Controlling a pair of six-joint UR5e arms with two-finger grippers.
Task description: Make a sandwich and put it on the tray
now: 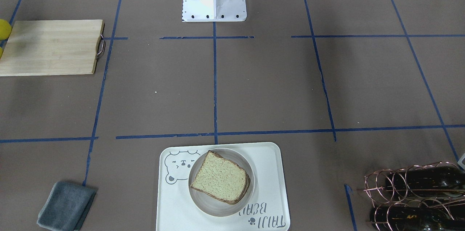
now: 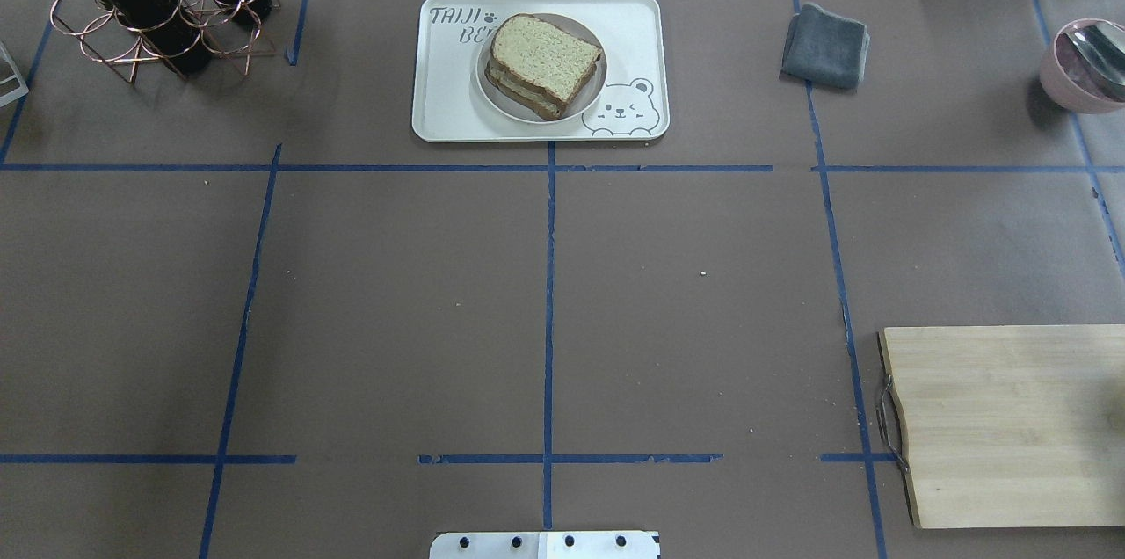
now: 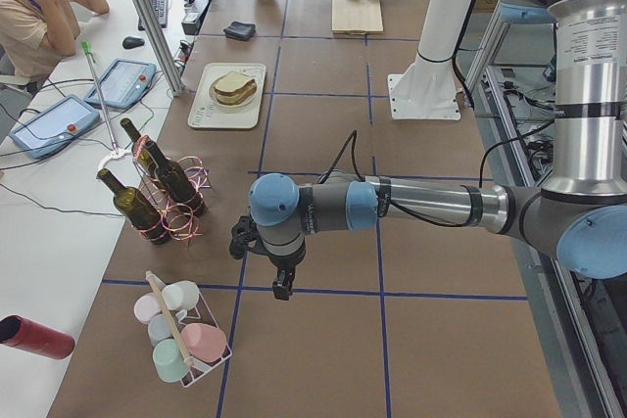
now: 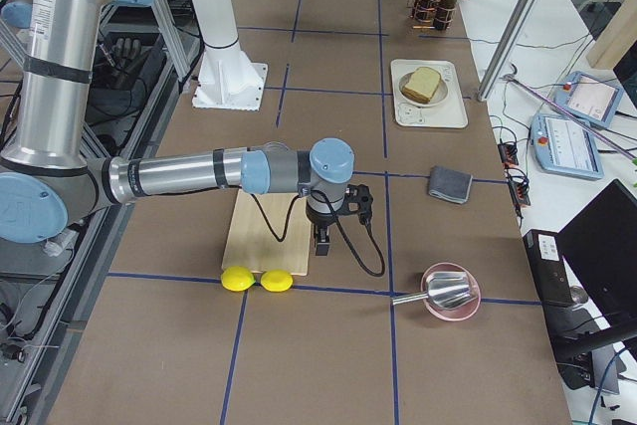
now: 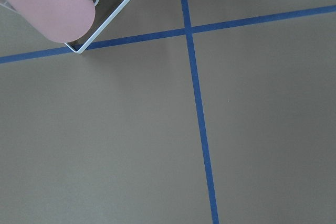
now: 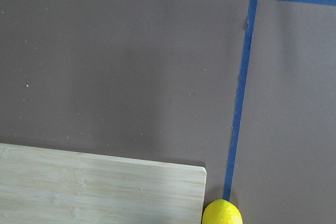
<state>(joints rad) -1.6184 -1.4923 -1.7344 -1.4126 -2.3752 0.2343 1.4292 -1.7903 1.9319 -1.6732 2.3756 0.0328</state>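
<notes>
The sandwich (image 1: 221, 182) is two slices of tan, brown-crusted bread stacked on a small round whitish plate (image 1: 203, 203). No egg shows between the slices. The plate stands on the cream bear-face tray (image 1: 174, 205) at the table's far middle, also in the overhead view (image 2: 448, 102). My left gripper (image 3: 282, 286) shows only in the exterior left view, high over the table near a bottle rack, far from the tray. My right gripper (image 4: 320, 244) shows in the exterior right view and at the top edge of the left view, at the cutting board's edge. I cannot tell whether either is open or shut.
A wooden cutting board (image 2: 1011, 423) lies at the robot's right, with two lemons (image 4: 257, 280) beside it. A grey cloth (image 2: 826, 45) and a pink bowl with a spoon (image 2: 1085, 67) sit far right. A wine bottle rack (image 2: 149, 5) and a cup rack (image 3: 181, 330) stand at the left.
</notes>
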